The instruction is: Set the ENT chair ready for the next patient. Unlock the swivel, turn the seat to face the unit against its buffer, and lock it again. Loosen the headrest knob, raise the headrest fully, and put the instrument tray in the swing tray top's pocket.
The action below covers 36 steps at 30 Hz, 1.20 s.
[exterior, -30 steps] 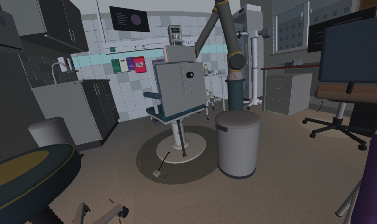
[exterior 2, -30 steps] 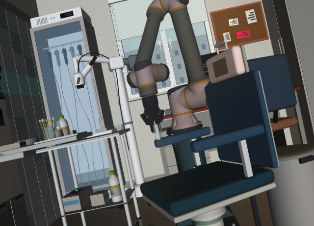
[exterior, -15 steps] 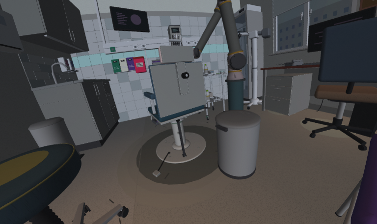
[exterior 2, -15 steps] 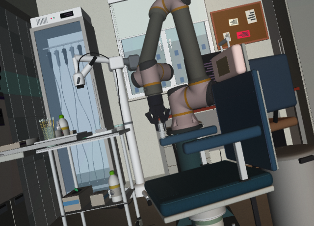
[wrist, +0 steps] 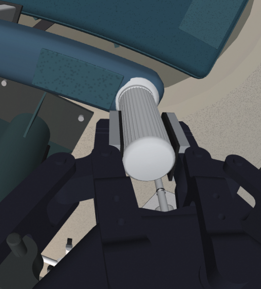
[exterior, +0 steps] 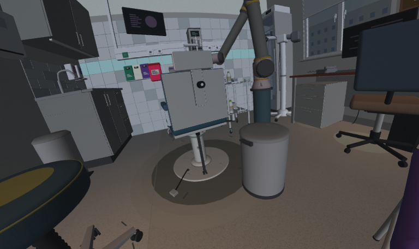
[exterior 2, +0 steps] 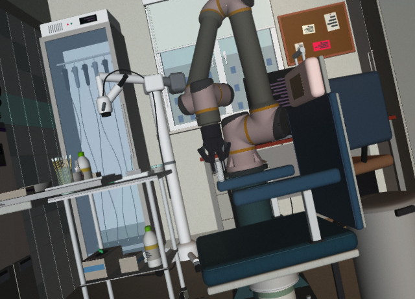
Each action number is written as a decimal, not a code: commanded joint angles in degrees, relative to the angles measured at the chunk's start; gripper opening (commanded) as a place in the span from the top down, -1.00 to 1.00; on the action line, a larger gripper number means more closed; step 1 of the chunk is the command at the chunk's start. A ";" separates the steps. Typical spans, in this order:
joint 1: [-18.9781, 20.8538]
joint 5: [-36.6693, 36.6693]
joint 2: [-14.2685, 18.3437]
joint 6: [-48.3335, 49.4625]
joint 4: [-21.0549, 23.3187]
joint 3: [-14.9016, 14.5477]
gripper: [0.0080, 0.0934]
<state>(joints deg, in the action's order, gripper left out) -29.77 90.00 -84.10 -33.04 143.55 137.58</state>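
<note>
The chair's backrest (exterior: 195,99) hides my gripper from the side camera, where only the arm reaches behind the headrest (exterior: 192,60). My gripper (wrist: 144,132) (exterior 2: 216,160) is closed around the white ribbed handle (wrist: 144,134) (exterior 2: 220,171) that stands up from the front end of the blue armrest (wrist: 66,72) (exterior 2: 255,178). The blue seat (exterior 2: 275,247) lies below the armrests. The black headrest knob (exterior: 201,84) sits on the back of the backrest. The pale headrest (exterior 2: 306,81) tops the backrest. A lever (exterior: 201,155) runs down beside the chair column to the round base plate (exterior: 201,164).
The trolley's top shelf (exterior 2: 100,182) is left of my gripper, carrying a bottle (exterior 2: 84,167) and a glass of sticks (exterior 2: 63,170). A white lamp stand (exterior 2: 167,162) rises between trolley and chair. A grey bin (exterior: 264,160) stands beside the chair base.
</note>
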 commanded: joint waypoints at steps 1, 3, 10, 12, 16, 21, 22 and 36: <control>0.11 0.00 -0.19 -0.38 -0.08 0.09 1.00; 0.28 0.00 -0.34 -1.24 -0.05 0.26 1.00; 0.84 0.00 -0.78 -3.91 0.02 0.78 1.00; 0.98 0.00 -0.89 -4.57 0.04 0.90 1.00; 1.24 0.00 -1.07 -5.76 0.07 1.11 1.00; 1.52 0.00 -1.25 -6.98 0.09 1.32 1.00; 1.57 0.00 -1.28 -7.18 0.10 1.36 1.00; 1.98 0.00 -1.53 -8.97 0.13 1.64 1.00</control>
<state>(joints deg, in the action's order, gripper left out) -27.82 90.03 -85.51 -42.02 143.77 139.22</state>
